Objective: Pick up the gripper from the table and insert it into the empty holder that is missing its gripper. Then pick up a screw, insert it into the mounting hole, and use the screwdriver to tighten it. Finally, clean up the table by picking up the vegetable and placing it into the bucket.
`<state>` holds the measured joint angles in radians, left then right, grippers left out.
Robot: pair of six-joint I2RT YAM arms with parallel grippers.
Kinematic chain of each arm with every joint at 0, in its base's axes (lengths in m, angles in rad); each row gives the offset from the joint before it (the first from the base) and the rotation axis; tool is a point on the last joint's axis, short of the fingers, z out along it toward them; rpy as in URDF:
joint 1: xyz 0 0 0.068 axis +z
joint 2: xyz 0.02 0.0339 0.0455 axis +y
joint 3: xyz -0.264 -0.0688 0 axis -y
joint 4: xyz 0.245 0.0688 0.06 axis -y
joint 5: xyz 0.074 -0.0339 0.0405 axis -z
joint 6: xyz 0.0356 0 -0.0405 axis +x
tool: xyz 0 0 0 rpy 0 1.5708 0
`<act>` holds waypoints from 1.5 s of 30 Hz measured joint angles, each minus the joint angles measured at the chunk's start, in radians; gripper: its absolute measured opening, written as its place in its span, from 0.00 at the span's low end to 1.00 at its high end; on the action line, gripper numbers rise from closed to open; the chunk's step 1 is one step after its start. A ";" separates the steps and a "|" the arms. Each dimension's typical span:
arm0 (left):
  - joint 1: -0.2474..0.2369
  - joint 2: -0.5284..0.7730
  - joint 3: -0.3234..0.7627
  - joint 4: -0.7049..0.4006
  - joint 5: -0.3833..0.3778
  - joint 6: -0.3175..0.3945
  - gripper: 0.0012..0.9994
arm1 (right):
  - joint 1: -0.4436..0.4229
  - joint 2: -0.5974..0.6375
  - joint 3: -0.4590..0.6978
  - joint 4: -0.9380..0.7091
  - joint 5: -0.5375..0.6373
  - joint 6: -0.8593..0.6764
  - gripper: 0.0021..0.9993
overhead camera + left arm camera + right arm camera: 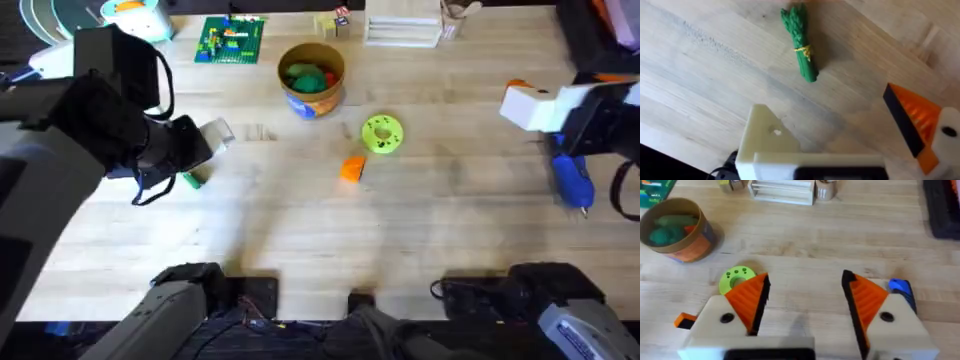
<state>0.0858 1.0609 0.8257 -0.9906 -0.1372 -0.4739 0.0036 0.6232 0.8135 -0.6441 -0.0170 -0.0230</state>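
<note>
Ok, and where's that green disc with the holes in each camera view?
Overhead: the green disc lies right of centre on the table, with the bucket behind it to the left and the orange wedge just in front of it.
Left wrist: not in it.
Right wrist: the disc lies on the table near the bucket.
Shared landmark: the bucket, in the overhead and right wrist views.

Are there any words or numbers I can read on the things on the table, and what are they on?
None can be read. The bucket has a blue band with marks too blurred to make out, and the green board carries coloured pieces, no letters. The screwdriver and the orange gripper show no writing.
</note>
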 joint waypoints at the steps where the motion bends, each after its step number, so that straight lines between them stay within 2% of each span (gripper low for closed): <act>1: 0.031 0.021 0.000 0.008 0.016 -0.036 0.99 | 0.000 0.000 0.000 0.000 0.000 0.000 0.88; 4: 0.098 0.069 0.000 0.027 0.065 -0.101 0.99 | 0.000 0.000 0.000 0.000 0.000 0.000 0.88; 5: 0.111 0.080 0.000 0.027 0.080 -0.113 0.96 | 0.000 0.000 0.000 0.000 0.000 0.000 0.88; 6: 0.122 0.089 0.000 0.027 0.094 -0.122 0.83 | 0.000 0.000 0.000 0.000 0.000 0.000 0.88; 10: 0.134 0.096 0.001 0.032 0.127 -0.125 0.19 | 0.000 0.000 0.000 0.000 0.000 0.000 0.88; 11: 0.133 0.096 0.004 0.027 0.134 -0.121 0.07 | 0.000 0.000 0.000 0.000 0.000 0.000 0.88; 13: 0.121 0.094 0.021 0.009 0.146 -0.115 0.29 | 0.000 0.000 0.000 0.000 0.000 0.000 0.88; 15: 0.095 0.083 0.052 0.010 0.173 -0.083 0.60 | 0.000 0.000 0.000 0.000 0.000 0.000 0.88; 17: 0.048 0.061 0.097 0.011 0.202 -0.037 0.91 | 0.000 0.000 0.000 0.000 0.000 0.000 0.88; 18: 0.014 0.044 0.124 0.012 0.214 -0.014 0.97 | 0.000 0.000 0.000 0.000 0.000 0.000 0.88; 22: -0.143 -0.031 0.210 0.026 0.240 0.083 0.99 | 0.000 0.000 0.000 -0.001 0.000 0.000 0.88; 26: -0.319 -0.107 0.246 0.075 0.253 0.168 1.00 | 0.000 0.000 0.000 -0.022 0.000 0.000 0.88; 31: -0.522 -0.156 0.248 0.157 0.257 0.214 1.00 | 0.000 0.000 0.001 -0.083 0.000 0.000 0.88; 34: -0.623 -0.159 0.248 0.229 0.258 0.226 1.00 | 0.000 0.000 0.001 -0.138 0.000 0.000 0.88; 36: -0.672 -0.159 0.248 0.273 0.259 0.232 1.00 | 0.000 0.000 0.001 -0.186 0.000 0.000 0.88; 39: -0.720 -0.156 0.248 0.335 0.261 0.235 0.99 | 0.000 0.000 0.001 -0.269 0.000 0.000 0.88; 45: -0.730 -0.141 0.248 0.272 0.257 0.236 0.99 | 0.000 0.000 0.001 -0.480 0.000 0.000 0.88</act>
<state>-0.6445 0.9203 1.0740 -0.7189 0.1200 -0.2382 0.0036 0.6235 0.8146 -1.1245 -0.0171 -0.0235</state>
